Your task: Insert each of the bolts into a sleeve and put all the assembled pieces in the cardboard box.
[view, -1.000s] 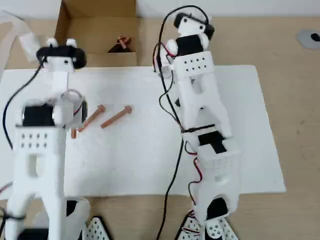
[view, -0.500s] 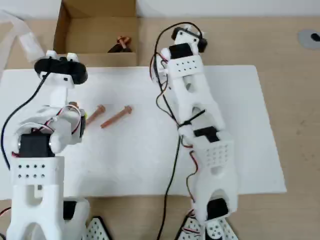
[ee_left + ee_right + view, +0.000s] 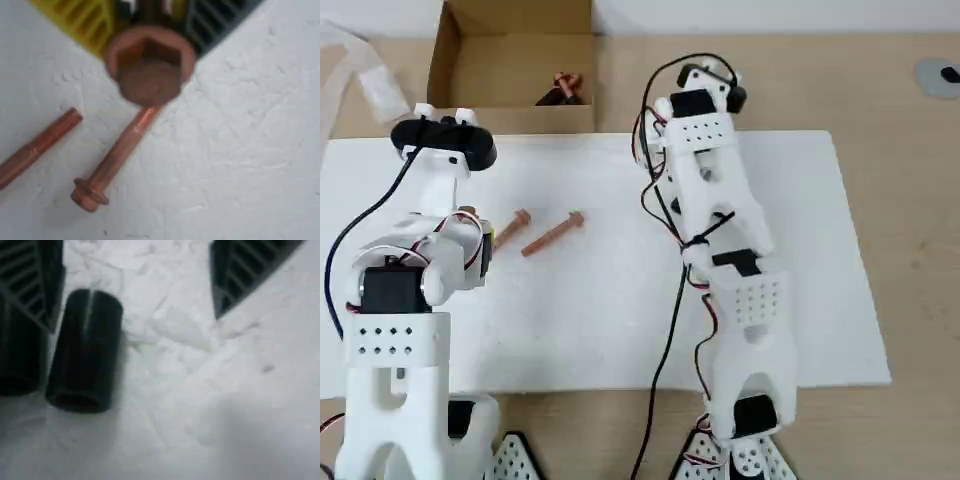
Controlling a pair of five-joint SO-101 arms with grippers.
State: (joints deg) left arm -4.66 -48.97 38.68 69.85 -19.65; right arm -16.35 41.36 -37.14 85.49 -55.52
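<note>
left gripper (image 3: 148,20) clenched on a copper hex-head bolt (image 3: 150,75); right gripper (image 3: 135,275) spread wide, black cylindrical sleeve (image 3: 85,350) just beside one finger; brown cardboard box (image 3: 448,60) in high view's upper left

There are three bolts (image 3: 112,160), two black sleeves (image 3: 85,350), one cardboard box (image 3: 445,60) and two finished pieces (image 3: 565,88) in it.

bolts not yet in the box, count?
3. One bolt is clamped in the left gripper; a second bolt and a third bolt lie on the white sheet beside it. Two assembled pieces sit in the cardboard box. The arms may hide others.
</note>
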